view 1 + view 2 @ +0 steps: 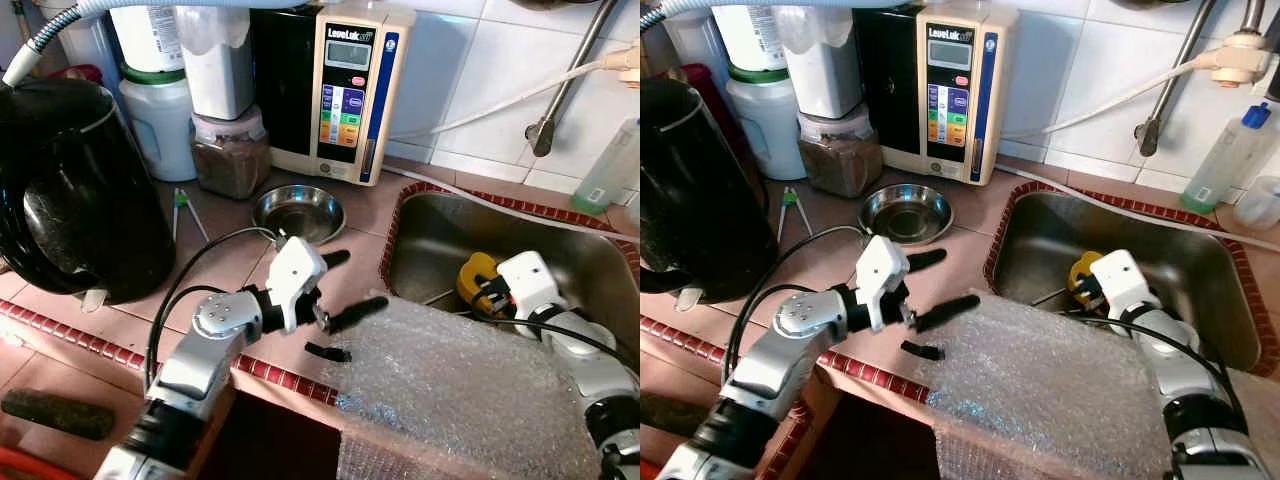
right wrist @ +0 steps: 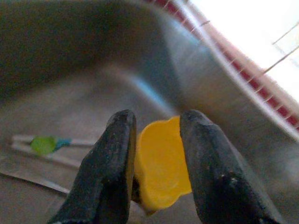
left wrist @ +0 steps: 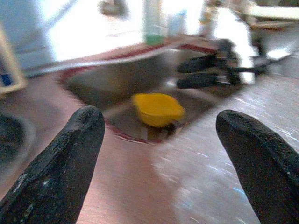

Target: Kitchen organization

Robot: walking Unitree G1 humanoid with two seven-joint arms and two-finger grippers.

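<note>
right wrist view: the right gripper (image 2: 156,154) has its jaws open near a yellow cup (image 2: 161,163) inside the steel sink (image 1: 440,240), at the right centre of the left eye view. left gripper (image 1: 345,290) hovers at frame centre above the tiled worktop (image 1: 230,260), jaws released and holding nothing, at the edge of a bubble wrap sheet (image 1: 450,390). a steel bowl (image 1: 298,212) sits just above it, near a black kettle (image 1: 70,190) at upper left.
</note>
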